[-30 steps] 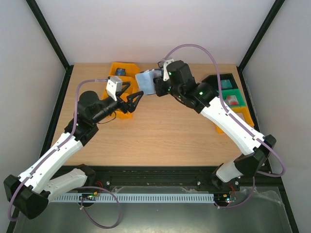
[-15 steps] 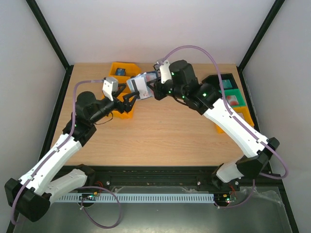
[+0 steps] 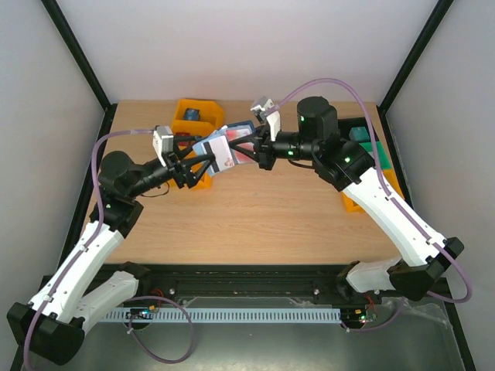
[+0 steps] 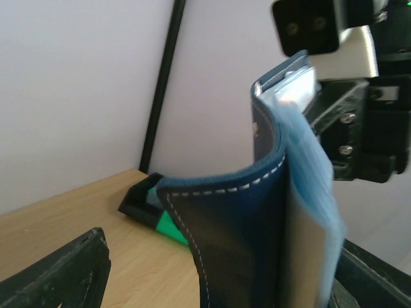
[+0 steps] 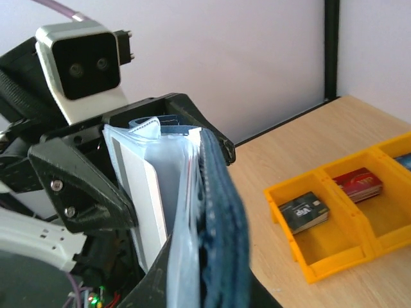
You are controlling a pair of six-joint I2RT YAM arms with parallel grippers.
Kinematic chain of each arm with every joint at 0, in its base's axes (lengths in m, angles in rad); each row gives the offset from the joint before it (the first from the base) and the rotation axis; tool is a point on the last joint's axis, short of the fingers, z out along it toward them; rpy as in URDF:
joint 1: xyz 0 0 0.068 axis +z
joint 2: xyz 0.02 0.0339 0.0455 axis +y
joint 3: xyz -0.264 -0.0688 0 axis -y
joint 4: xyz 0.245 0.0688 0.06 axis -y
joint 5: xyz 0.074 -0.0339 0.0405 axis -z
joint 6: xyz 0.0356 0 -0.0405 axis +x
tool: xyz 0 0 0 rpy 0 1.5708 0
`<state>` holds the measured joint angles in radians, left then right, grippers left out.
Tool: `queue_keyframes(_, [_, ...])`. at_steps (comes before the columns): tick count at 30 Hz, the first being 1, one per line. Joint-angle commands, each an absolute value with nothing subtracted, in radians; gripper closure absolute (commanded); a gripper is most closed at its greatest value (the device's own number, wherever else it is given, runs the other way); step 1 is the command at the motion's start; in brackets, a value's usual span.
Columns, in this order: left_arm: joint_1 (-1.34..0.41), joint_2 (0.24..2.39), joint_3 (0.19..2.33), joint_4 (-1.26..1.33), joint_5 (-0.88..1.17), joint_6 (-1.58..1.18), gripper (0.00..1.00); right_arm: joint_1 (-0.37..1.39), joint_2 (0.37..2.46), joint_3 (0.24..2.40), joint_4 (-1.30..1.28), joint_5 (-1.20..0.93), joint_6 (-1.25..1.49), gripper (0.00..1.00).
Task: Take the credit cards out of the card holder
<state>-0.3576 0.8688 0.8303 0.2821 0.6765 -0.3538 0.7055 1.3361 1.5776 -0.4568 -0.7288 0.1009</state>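
The card holder point(image 3: 219, 151) is a navy wallet with light blue sleeves, held in the air between the two arms, open, with a white card and red edges showing. My right gripper point(image 3: 254, 148) is shut on its navy cover point(image 5: 225, 212); its fingers point(image 5: 151, 282) pinch the lower edge. My left gripper point(image 3: 193, 164) is open, its jaws wide on either side of the holder point(image 4: 237, 244), with the sleeves point(image 4: 314, 205) close to one finger point(image 4: 376, 282). A white card point(image 5: 144, 205) sits in the sleeves. Small thick dark point(image 5: 305, 213) and red point(image 5: 359, 183) packs lie in a yellow bin.
The yellow three-compartment bin point(image 3: 195, 116) stands at the back left, under and behind the left gripper; it also shows in the right wrist view point(image 5: 334, 256). Black and green trays point(image 3: 362, 136) and another yellow bin point(image 3: 352, 202) stand at the right edge. The trays show in the left wrist view point(image 4: 154, 208).
The right arm has carried the holder left and a little nearer. The left gripper has drawn back left, and its jaws now straddle the holder.
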Motion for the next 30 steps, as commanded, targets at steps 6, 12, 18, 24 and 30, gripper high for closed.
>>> queue_keyframes(6, [-0.345, 0.849, 0.795, 0.448, 0.894, -0.448, 0.53, 0.665, 1.288, 1.526, -0.32, -0.922, 0.127, 0.98])
queue_keyframes(12, [-0.353, 0.848, 0.796, 0.453, 0.919, -0.439, 0.91, 0.657, 1.276, 1.499, -0.271, -0.951, 0.159, 0.98])
queue_keyframes(18, [-0.354, 0.836, 0.8, 0.418, 0.851, -0.433, 0.98, 0.627, 1.257, 1.471, -0.267, -0.891, 0.175, 0.92])
queue_keyframes(24, [-0.354, 0.832, 0.818, 0.275, 0.568, -0.376, 0.98, 0.581, 1.236, 1.447, -0.327, -0.64, 0.202, 0.62])
queue_keyframes(30, [-0.354, 0.835, 0.816, 0.212, 0.439, -0.336, 0.98, 0.571, 1.232, 1.476, -0.347, -0.651, 0.194, 0.6])
